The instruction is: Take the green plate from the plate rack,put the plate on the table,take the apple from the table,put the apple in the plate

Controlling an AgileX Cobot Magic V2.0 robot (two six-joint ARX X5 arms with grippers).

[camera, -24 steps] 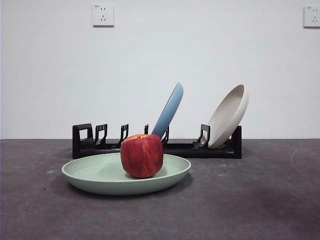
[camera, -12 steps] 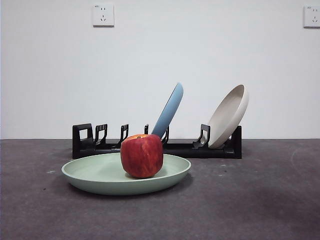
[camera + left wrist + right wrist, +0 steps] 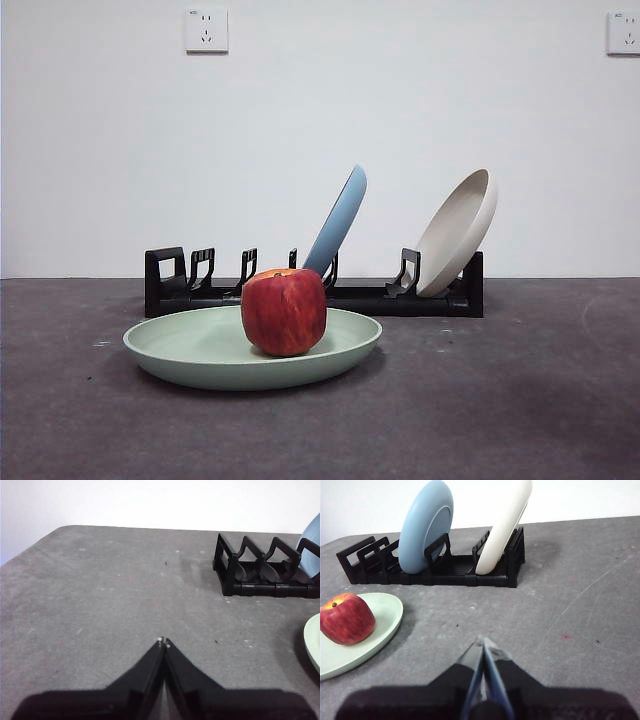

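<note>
The green plate [image 3: 200,350] lies flat on the table [image 3: 500,400], in front of the plate rack [image 3: 370,297]. The red apple [image 3: 284,311] sits in the plate. The right wrist view also shows the apple [image 3: 347,618] in the plate [image 3: 380,617], with the rack [image 3: 455,572] behind. My right gripper [image 3: 483,642] is shut and empty, off to the side of the plate above bare table. My left gripper [image 3: 163,641] is shut and empty over bare table; the plate's edge [image 3: 312,640] and the rack's empty end [image 3: 260,570] show beside it. Neither gripper shows in the front view.
A light blue plate [image 3: 338,220] and a cream-white plate [image 3: 458,230] lean in the rack's slots. The rack's slots at the left end hold nothing. A white wall with two sockets [image 3: 206,30] stands behind the table.
</note>
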